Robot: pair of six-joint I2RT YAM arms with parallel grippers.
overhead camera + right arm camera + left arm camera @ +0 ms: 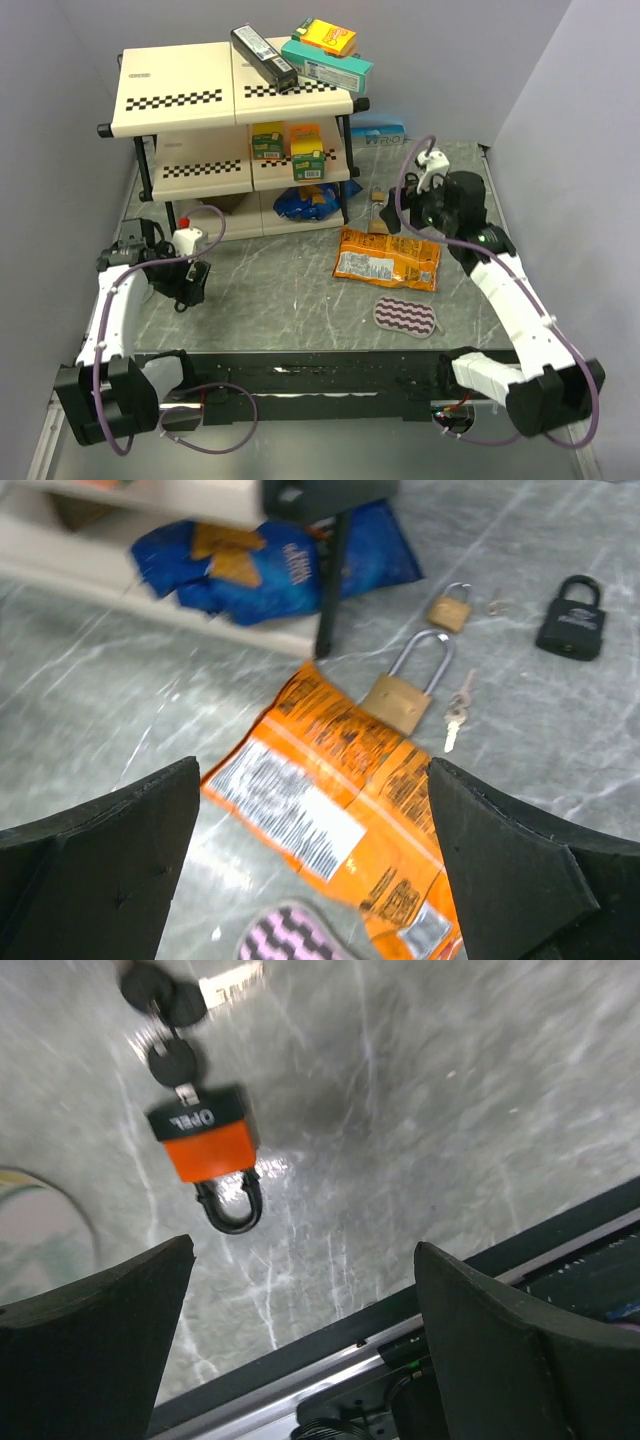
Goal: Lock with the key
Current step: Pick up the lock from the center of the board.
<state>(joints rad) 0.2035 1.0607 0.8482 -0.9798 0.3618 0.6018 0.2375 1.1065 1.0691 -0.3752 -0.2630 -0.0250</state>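
Left pincer (303,1260), nearest the lens, is hanging released over the grey marble tabletop (450,1110). Right pincer (313,780) is also gaping, holding nothing. Orange-and-black padlock (205,1145), black-headed key (175,1063) inserted, is lying at 11 o'clock. Risk: unbraced body skidding on slick stone while the key is turning. Label appearing to read "OPEL".
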